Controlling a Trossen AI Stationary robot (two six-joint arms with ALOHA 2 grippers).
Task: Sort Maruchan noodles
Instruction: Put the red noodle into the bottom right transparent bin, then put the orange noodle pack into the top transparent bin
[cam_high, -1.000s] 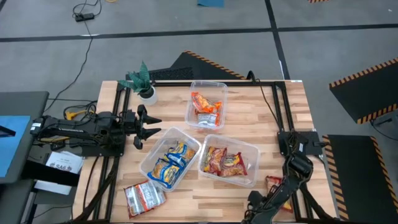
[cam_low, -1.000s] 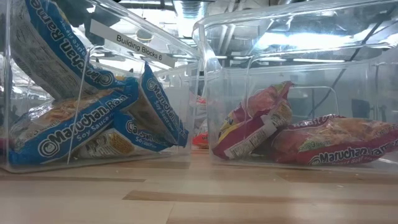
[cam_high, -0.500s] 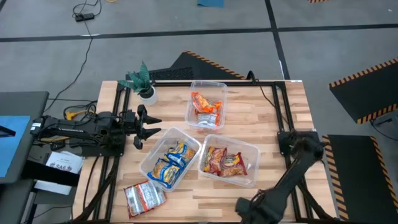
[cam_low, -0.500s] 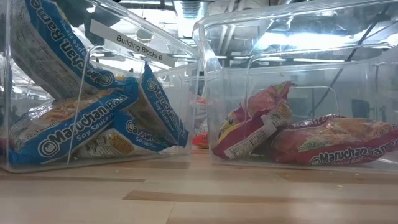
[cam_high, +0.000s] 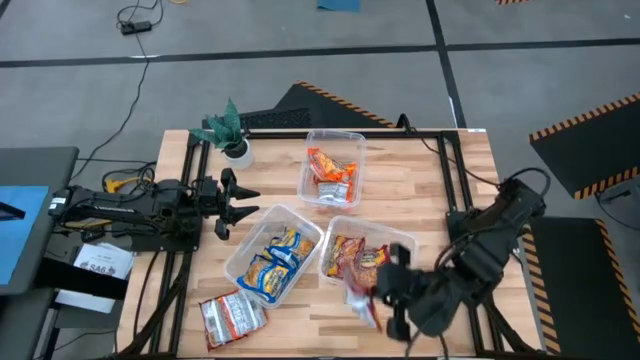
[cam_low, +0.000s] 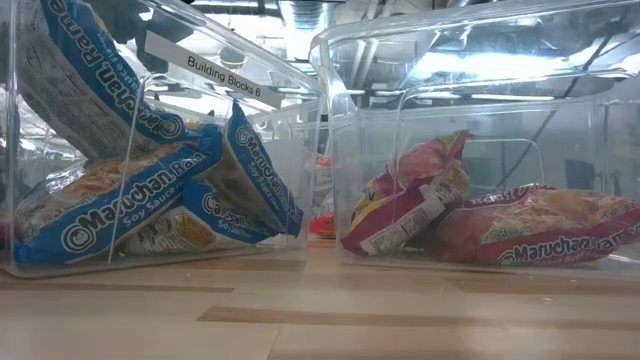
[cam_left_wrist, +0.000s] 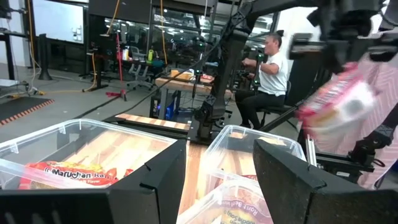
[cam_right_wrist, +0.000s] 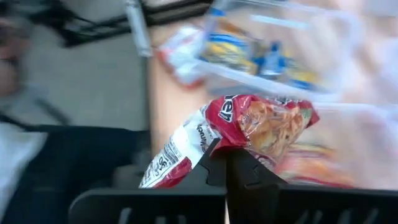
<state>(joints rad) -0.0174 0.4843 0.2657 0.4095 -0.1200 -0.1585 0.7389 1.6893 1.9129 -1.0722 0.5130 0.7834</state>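
At the near edge of the tabletop, on the right side, the right pincer is clamped on a red packet with a white end, carrying it in the air just beside the near rim of the red-packet tub. That clear tub holds two or three more red packets, lying flat and leaning against each other. Beside it, to the left, a second clear tub holds several yellow-and-blue packets, piled at angles against its wall. Near the front left corner a red-and-silver packet lies loose on the wood, close to the near edge. Farther back, a third clear tub holds orange packets and stands apart from the other two, with bare wood between them. The left pincer waits over the left edge of the tabletop, its fingers spread apart and holding nothing, pointing toward the tubs. A small potted plant stands at the far left corner. The right half of the tabletop, between the tubs and the right edge, is bare wood. Beyond the table, in the left wrist view, a person sits at a bench.
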